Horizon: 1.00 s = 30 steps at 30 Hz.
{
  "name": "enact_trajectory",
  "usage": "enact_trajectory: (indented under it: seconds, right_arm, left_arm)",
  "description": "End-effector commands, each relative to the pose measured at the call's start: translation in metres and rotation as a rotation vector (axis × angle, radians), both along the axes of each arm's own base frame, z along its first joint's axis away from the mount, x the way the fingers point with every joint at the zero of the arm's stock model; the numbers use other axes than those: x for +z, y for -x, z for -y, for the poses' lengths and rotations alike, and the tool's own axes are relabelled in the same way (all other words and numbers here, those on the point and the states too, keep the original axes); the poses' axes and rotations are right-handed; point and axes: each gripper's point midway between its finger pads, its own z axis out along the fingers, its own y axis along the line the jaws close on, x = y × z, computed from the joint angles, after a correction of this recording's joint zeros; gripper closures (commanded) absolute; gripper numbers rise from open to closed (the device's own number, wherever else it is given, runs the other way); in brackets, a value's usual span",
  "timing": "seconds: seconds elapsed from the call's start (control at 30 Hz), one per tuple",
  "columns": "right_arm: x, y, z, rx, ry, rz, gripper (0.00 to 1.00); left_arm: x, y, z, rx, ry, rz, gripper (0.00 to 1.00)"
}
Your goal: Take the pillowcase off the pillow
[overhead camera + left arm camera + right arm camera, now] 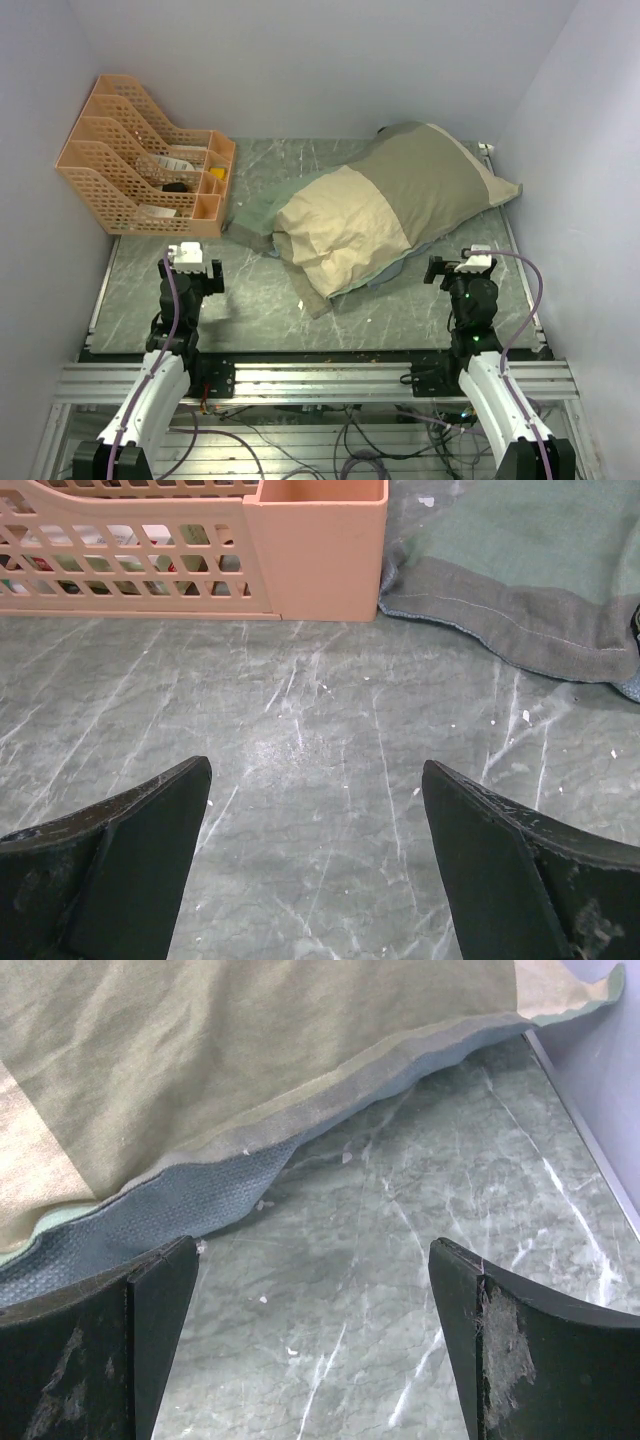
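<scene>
The pillowcase [400, 190], with olive-green, cream-tan and blue-grey panels, covers the pillow and lies diagonally across the back right of the table. The pillow itself is hidden inside it. A limp blue-grey flap [250, 215] spreads toward the left; its hem shows in the left wrist view [520, 630]. The right wrist view shows the case's olive panel and blue-grey underside [200, 1200] just ahead of the fingers. My left gripper [190, 268] is open and empty over bare table [317, 810]. My right gripper [452, 268] is open and empty, just in front of the case's near edge [312, 1290].
An orange plastic file organiser [150, 165] with small items stands at the back left, also in the left wrist view [320, 550]. The grey marbled table [260, 300] is bounded by white walls; the right wall [600, 1050] is close to the pillowcase's far end.
</scene>
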Motion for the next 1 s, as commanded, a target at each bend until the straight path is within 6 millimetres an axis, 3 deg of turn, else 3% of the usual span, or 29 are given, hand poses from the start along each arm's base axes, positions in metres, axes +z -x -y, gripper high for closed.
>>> enact_trajectory:
  seconds: [0.0, 0.37, 0.47, 0.5, 0.63, 0.7, 0.77, 0.8, 0.9, 0.97]
  right_arm:
    - [-0.026, 0.009, -0.001, 0.007, 0.005, -0.035, 0.00]
    - [-0.025, 0.008, 0.004, -0.027, -0.004, -0.043, 0.00]
    - [0.009, 0.004, 0.009, -0.061, -0.011, -0.034, 0.00]
    - [0.029, 0.000, 0.009, -0.076, -0.048, -0.008, 0.00]
    - [0.105, 0.000, 0.041, -0.365, -0.373, 0.180, 0.00]
    - [0.137, 0.007, 0.061, -0.510, -0.528, 0.312, 0.00]
    - [0.145, 0.014, 0.069, -0.603, -0.644, 0.326, 0.00]
    - [0.148, 0.007, 0.059, -0.553, -0.693, 0.328, 0.00]
    - [0.173, -0.024, -0.027, 0.027, -0.508, 0.253, 0.00]
    - [0.176, -0.031, -0.068, 0.241, -0.536, 0.205, 0.00]
  left_arm:
    - [0.025, -0.008, 0.001, 0.008, 0.019, 0.082, 0.02]
    - [0.032, -0.012, 0.004, -0.013, 0.015, 0.095, 0.02]
    - [0.056, -0.018, 0.009, -0.037, 0.006, 0.040, 0.02]
    - [0.071, -0.023, 0.010, -0.060, -0.034, 0.025, 0.02]
    - [0.131, -0.040, -0.003, -0.075, -0.213, -0.127, 0.02]
    - [0.142, -0.030, -0.004, -0.137, -0.278, -0.286, 0.02]
    - [0.157, -0.021, -0.006, -0.176, -0.281, -0.378, 0.02]
    - [0.161, -0.015, -0.007, -0.199, -0.269, -0.418, 0.02]
    - [0.178, -0.002, -0.003, -0.239, -0.235, -0.437, 0.02]
    - [0.186, 0.005, 0.004, -0.271, -0.212, -0.428, 0.02]
